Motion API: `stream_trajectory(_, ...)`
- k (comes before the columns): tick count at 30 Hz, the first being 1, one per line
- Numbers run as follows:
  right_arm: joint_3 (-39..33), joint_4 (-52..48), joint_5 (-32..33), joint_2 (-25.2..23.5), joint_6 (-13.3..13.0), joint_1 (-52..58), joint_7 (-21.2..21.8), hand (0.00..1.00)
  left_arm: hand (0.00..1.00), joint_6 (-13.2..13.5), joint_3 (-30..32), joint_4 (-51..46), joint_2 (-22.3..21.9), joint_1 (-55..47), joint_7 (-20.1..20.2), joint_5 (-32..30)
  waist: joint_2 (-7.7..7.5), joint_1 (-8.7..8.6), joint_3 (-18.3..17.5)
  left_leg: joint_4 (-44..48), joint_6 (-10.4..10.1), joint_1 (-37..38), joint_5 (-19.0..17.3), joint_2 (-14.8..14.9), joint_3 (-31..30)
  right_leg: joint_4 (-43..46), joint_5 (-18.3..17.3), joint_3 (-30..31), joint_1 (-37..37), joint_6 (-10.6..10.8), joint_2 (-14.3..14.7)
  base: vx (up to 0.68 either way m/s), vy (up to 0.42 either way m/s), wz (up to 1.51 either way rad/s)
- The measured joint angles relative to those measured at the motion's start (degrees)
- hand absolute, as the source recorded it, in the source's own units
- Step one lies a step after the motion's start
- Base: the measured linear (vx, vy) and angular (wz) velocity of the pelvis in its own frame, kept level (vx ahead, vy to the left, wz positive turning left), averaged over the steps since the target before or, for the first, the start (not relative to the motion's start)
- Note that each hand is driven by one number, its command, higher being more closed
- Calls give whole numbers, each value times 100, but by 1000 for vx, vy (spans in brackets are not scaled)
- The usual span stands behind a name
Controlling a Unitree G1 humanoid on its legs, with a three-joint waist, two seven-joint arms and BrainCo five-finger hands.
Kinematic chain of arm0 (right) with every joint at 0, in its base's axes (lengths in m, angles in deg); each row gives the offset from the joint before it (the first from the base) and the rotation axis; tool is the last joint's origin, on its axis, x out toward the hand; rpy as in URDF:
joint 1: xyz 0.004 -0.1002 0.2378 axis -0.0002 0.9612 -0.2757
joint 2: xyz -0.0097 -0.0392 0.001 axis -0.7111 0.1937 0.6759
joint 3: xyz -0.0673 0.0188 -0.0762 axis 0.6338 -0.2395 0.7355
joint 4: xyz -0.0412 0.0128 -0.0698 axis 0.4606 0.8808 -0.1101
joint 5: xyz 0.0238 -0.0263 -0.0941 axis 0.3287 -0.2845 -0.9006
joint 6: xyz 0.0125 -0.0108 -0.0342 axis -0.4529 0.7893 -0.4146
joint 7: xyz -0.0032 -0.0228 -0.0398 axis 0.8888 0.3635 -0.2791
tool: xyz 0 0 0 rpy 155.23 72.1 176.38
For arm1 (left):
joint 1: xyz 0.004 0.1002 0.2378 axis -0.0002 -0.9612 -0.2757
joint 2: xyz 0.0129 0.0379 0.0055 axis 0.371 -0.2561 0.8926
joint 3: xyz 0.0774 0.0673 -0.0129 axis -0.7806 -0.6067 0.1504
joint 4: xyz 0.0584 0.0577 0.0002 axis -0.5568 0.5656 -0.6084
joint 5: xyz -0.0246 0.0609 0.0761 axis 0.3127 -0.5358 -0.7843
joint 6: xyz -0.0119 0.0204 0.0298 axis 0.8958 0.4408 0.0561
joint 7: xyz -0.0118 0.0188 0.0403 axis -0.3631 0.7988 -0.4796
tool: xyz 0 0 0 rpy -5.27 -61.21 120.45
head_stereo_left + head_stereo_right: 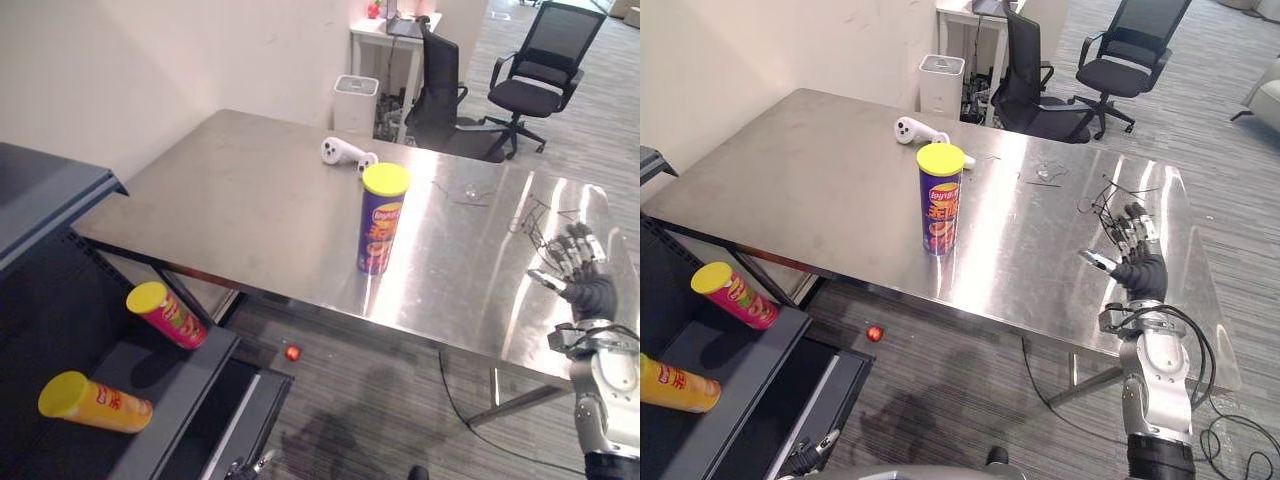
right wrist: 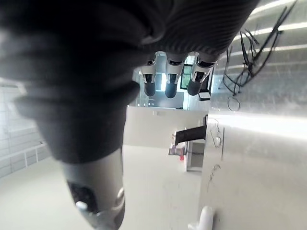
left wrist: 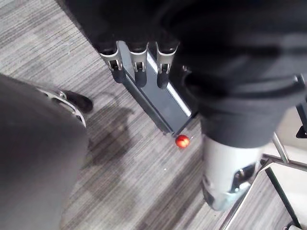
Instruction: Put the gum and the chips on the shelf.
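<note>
Partway through, judging by the pink can (image 1: pixel 168 314) and orange can (image 1: pixel 95 401) on the lower-left shelf (image 1: pixel 188 388); next likely needs bringing the empty, slack-fingered right hand (image 1: pixel 588 290) from frame right over to the upright chips can (image 1: pixel 381 222) at centre.

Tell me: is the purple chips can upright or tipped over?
Upright. The purple chips can stands on the table, yellow lid on top.

Illegible print on the purple can (image 1: pixel 381 225)
</note>
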Motion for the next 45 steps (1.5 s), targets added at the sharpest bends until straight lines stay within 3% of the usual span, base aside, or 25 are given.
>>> stream_trajectory(9, 678, 75, -2, 408, 419, -427, 601, 0, 0, -1, -113, 44, 83, -16, 16, -7, 25, -26, 97, -4, 55, -97, 50, -53, -304, -93, 5, -238, 102, 1, -21, -2, -1, 13)
stream_trajectory(26, 1328, 1168, 8, 719, 516, -2128, 700, 0, 0, -27, -223, 40, 148, -23, 44, -4, 12, 18, 331, 0, 110, -113, 109, -168, -679, -153, 8, -617, 362, -1, -115, 1, 10, 11)
stream_trajectory(35, 1419, 1453, 0, 884, 543, -2428, 765, 0, 0, -97, -235, 33, 149, -76, 44, -4, 17, 34, 357, -3, 125, -168, 155, -198, -794, -156, 15, -715, 383, -7, -137, -5, 3, 7)
stream_trajectory(45, 1539, 1458, 5, 1154, 660, -2479, 1198, 0, 0, -100, -244, 32, 151, -190, 44, -5, 5, 23, 376, -20, 148, -189, 218, -232, -800, -215, 91, -707, 384, -5, -156, -21, -1, 0)
